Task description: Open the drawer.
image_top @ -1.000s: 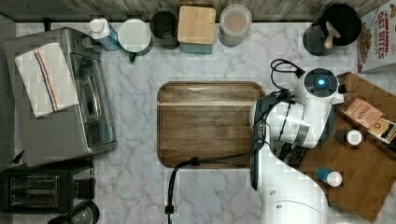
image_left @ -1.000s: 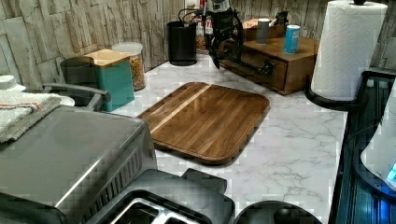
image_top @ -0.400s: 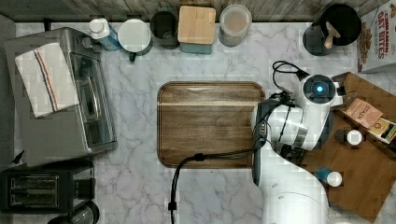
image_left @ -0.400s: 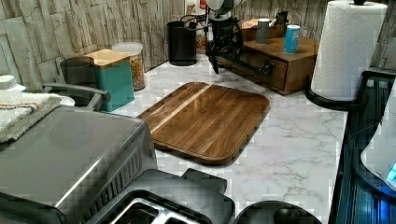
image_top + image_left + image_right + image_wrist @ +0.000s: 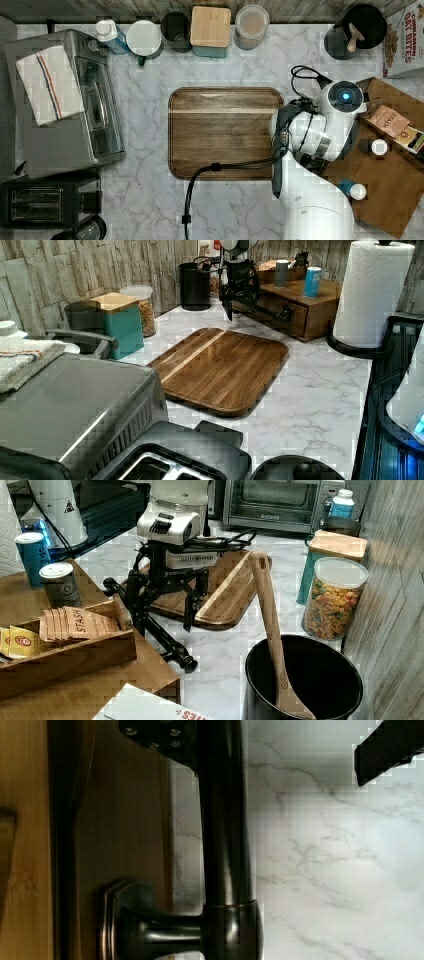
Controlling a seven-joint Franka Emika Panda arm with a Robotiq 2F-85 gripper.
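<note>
Since a second ago the gripper (image 5: pixel 165 611) has shifted slightly along the drawer (image 5: pixel 280 310) front, its fingers spread wide astride the black handle (image 5: pixel 223 830), not gripping it. Drawer sits right of centre at the back of the left view, behind the board (image 5: pixel 222 367). Packets (image 5: pixel 82 621) read "STASH"; the box (image 5: pixel 404 39) reads "OAT BITES".

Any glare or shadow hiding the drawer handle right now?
Wrist view: the handle has a faint sheen near its post, no glare, and reads dark against the bright marble counter. Left view: the handle is dark on the shaded front of the drawer. Right view: even light; the open gripper straddles the handle.
</note>
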